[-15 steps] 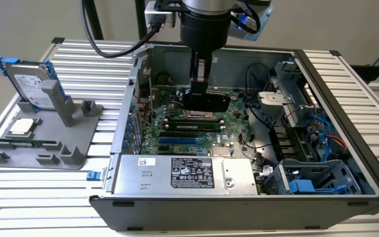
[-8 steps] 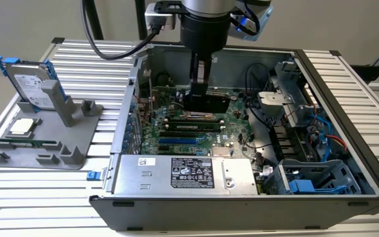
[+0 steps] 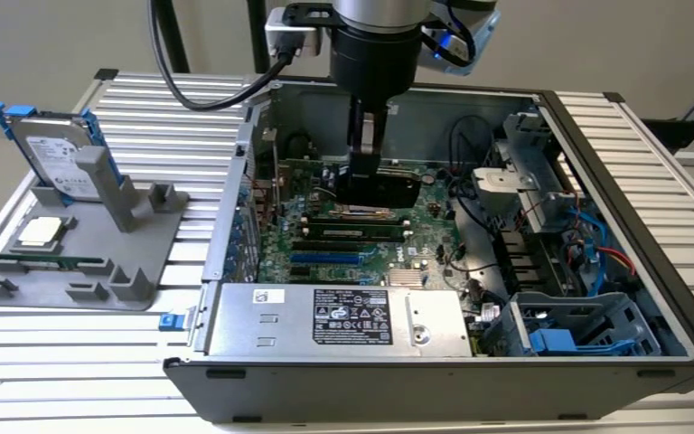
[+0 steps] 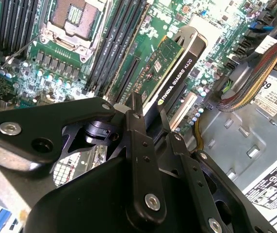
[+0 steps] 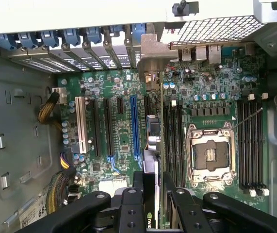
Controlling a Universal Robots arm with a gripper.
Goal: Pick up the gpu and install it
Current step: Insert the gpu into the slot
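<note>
One open black and grey metal computer case (image 3: 636, 271) lies on its side, and inside it the black two-fingered gripper (image 3: 369, 167) hangs from the arm, clamped on the flat gpu with a green circuit-board face and black cooler (image 4: 170, 73). The card stands on edge just below the fingers (image 4: 139, 145), over the green motherboard (image 3: 323, 240), among the long black slots (image 5: 108, 127) and one blue slot (image 5: 134, 126). Beside the gripper in the first wrist view sits the square silver processor socket (image 5: 210, 154). A silver boxy power supply (image 3: 335, 318) fills the case's near wall, with a grey and blue plastic drive cage (image 3: 576, 336) and bundled cables (image 4: 254, 77) next to it. Well off to the exterior view's left, away from the gripper, a grey moulded holder (image 3: 76, 262) carries a silver hard drive in a blue frame (image 3: 55, 154), standing upright. Everything rests on a ribbed aluminium table (image 3: 70, 362) before a plain pale wall (image 3: 33, 45).
</note>
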